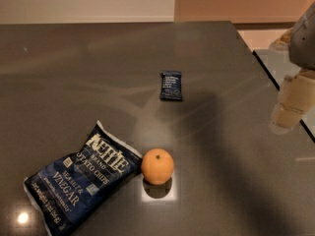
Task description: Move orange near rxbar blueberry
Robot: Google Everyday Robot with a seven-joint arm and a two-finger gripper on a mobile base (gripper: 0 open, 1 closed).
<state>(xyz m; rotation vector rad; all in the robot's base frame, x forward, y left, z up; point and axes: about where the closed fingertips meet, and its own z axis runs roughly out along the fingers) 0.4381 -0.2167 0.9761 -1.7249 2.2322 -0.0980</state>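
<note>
Kettle chips bag [78, 181] lies flat on the dark table [74, 58], contents not visible. Orange [157, 166] sits just beside the bag's right corner. Rxbar blueberry [171, 85] lies farther back, well apart. Gripper [288, 109] hangs at the right edge, away from all 3 items. It's open.

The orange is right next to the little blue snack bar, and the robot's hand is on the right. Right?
No. The camera view shows the orange beside the big chips bag; the little blue snack bar lies apart, farther back. The gripper is on the right.
</note>
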